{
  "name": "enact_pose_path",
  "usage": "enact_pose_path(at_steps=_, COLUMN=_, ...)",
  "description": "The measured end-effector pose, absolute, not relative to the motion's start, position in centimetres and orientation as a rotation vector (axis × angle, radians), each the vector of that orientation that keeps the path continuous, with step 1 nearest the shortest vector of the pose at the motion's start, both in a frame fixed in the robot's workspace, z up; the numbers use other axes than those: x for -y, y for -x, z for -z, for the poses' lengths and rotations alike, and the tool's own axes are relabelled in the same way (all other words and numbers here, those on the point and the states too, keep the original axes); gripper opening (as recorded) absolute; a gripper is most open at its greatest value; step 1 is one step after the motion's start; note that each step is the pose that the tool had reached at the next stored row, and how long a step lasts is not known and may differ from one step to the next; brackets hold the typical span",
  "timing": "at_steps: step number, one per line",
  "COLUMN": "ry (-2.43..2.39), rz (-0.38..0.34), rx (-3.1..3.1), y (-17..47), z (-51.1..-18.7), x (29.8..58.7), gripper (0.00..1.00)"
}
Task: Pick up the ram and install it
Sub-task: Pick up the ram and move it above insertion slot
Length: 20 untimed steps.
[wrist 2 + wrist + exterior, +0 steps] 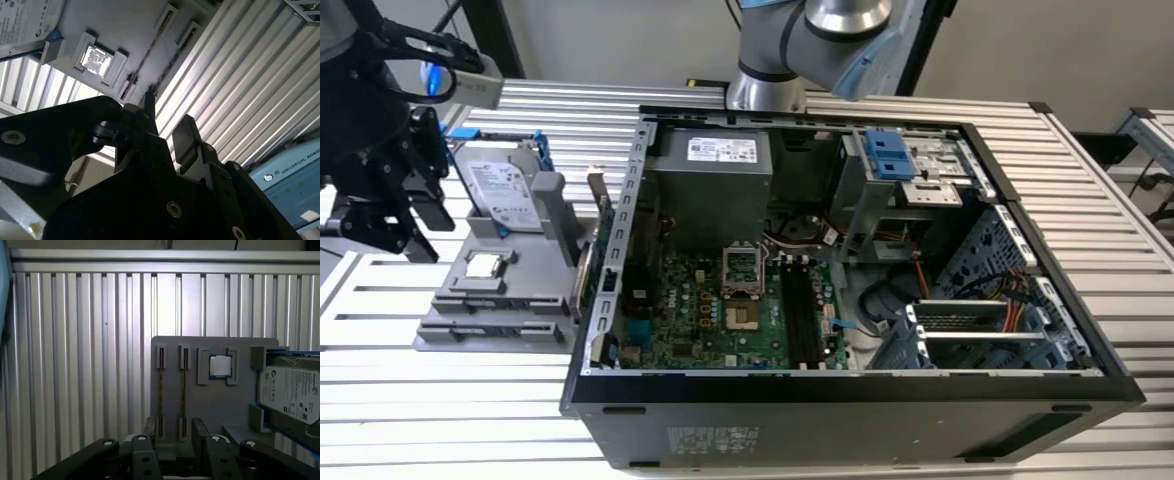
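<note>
Two ram sticks stand on edge in the slots of a grey holder (240, 405). They show as thin dark strips, one ram stick (161, 390) beside the other (183, 390), and again as a dark line of ram (150, 52) in the second wrist view. My black gripper (175, 432) hangs above the holder's near end, open, with nothing between its fingers (150, 427). In the exterior view the gripper (398, 215) is at the far left, beside the holder (520, 300). The motherboard's long black memory slots (801, 310) lie inside the open computer case (854, 385).
On the holder a square silver processor chip (220, 366) sits beside the ram slots, and past it a silver hard drive (290, 392). The case walls stand up around the motherboard, with a power supply (714, 190) and a drive cage (907, 165) at the back. The table is ribbed metal (75, 365).
</note>
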State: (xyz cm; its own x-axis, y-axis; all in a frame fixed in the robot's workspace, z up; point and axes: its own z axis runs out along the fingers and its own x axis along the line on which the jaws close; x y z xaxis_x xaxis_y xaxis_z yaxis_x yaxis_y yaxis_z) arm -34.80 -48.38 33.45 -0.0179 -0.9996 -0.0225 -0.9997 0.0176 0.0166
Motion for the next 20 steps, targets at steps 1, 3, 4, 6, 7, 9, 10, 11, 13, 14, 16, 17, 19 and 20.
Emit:
enact_pose_path(at_steps=1, ry=2.199, rz=-0.043, rx=-2.239, y=34.8, z=-33.3, x=48.4, gripper=1.0)
enact_pose_path(at_steps=3, ry=2.199, rz=-0.042, rx=-2.241, y=34.8, z=-33.1, x=48.3, gripper=1.0)
enact_pose_path(at_steps=4, ry=2.198, rz=-0.041, rx=-2.242, y=34.8, z=-33.0, x=48.3, gripper=1.0)
enact_pose_path(at_steps=6, ry=2.198, rz=-0.041, rx=-2.242, y=34.8, z=-33.0, x=48.3, gripper=1.0)
enact_pose_path(at_steps=7, ry=2.198, rz=-0.041, rx=-2.242, y=34.8, z=-33.0, x=48.3, gripper=1.0)
enact_pose_path(at_steps=9, ry=2.198, rz=-0.041, rx=-2.242, y=34.8, z=-32.9, x=48.3, gripper=1.0)
enact_pose_path(at_steps=10, ry=2.198, rz=-0.041, rx=-2.242, y=34.8, z=-32.8, x=48.3, gripper=1.0)
enact_pose_path(at_steps=11, ry=2.198, rz=-0.041, rx=-2.242, y=34.8, z=-32.6, x=48.3, gripper=1.0)
enact_pose_path(at_steps=13, ry=2.197, rz=-0.041, rx=-2.243, y=34.8, z=-32.3, x=48.3, gripper=1.0)
enact_pose_path(at_steps=14, ry=2.197, rz=-0.041, rx=-2.243, y=34.8, z=-32.1, x=48.3, gripper=1.0)
enact_pose_path(at_steps=16, ry=2.196, rz=-0.042, rx=-2.244, y=34.8, z=-31.7, x=48.3, gripper=1.0)
enact_pose_path(at_steps=17, ry=2.196, rz=-0.042, rx=-2.244, y=34.8, z=-31.5, x=48.3, gripper=1.0)
enact_pose_path(at_steps=19, ry=2.195, rz=-0.042, rx=-2.245, y=34.8, z=-31.2, x=48.3, gripper=1.0)
enact_pose_path(at_steps=20, ry=2.195, rz=-0.042, rx=-2.245, y=34.8, z=-31.0, x=48.3, gripper=1.0)
